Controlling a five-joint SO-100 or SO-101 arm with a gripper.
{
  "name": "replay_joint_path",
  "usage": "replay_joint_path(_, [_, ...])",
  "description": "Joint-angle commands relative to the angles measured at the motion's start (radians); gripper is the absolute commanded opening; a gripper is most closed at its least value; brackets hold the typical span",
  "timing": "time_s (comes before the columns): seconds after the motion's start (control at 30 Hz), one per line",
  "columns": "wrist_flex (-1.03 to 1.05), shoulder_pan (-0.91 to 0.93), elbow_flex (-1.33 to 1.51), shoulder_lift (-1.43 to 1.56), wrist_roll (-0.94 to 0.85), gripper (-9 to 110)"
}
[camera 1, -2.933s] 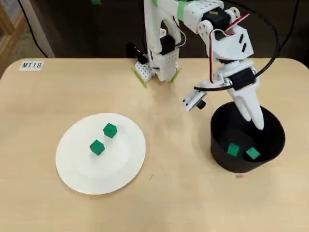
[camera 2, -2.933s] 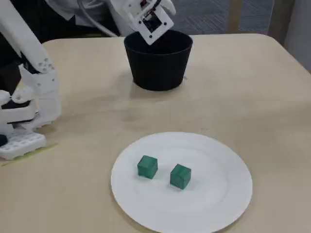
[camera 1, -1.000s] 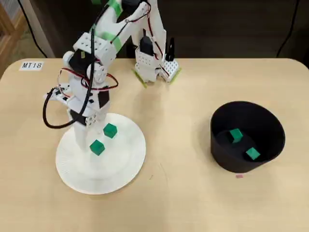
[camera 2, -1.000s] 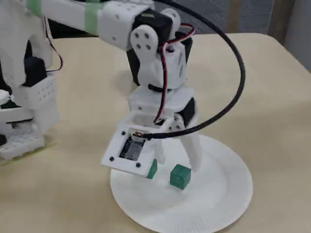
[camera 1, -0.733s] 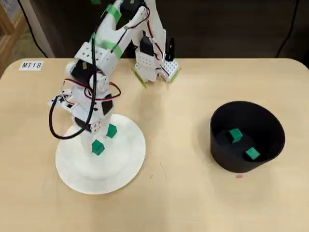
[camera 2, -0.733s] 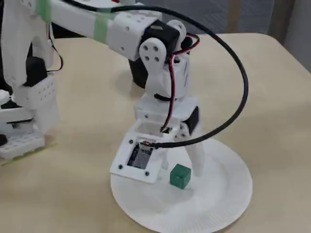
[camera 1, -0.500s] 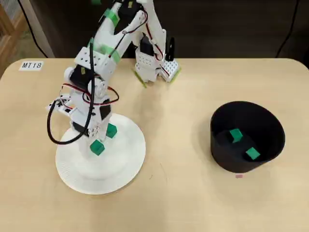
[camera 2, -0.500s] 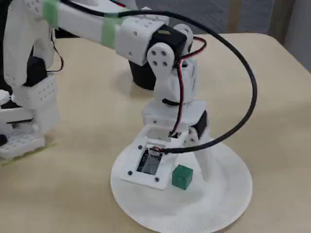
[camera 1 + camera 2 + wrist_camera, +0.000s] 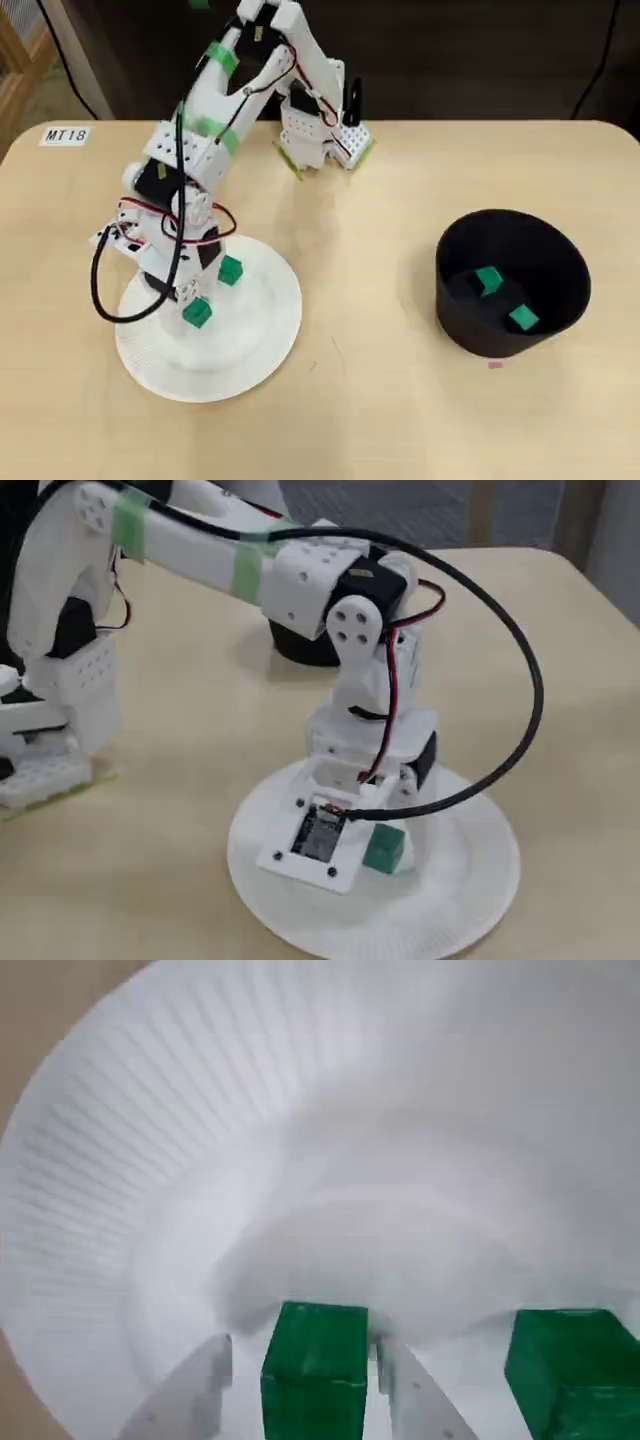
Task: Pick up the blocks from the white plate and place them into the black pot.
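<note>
The claw (image 9: pixel 305 1385) brackets a green block (image 9: pixel 312 1370) on the white plate (image 9: pixel 200 1160), fingers close beside it, not visibly clamped. It should close squarely before lifting toward the black pot (image 9: pixel 512 283), right. Half a second earlier the claw sat slightly farther right over the plate.

Fixed view: the black pot (image 9: pixel 300 645) is largely hidden behind the arm, its interior not visible. One green block (image 9: pixel 383 848) shows beside the wrist camera board; the second block and the gripper's fingertips are concealed by the wrist assembly. Wrist view: the right-hand block (image 9: pixel 568 1372) is cut by the bottom and right edges; both gripper (image 9: pixel 305 1385) fingers and the block (image 9: pixel 312 1368) between them run off the bottom edge, so contact cannot be told.
</note>
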Motion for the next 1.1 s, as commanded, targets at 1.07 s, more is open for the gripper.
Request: replay_joint_path(1.07, [0.075,-0.824,-0.143,0.611,0.133,-2])
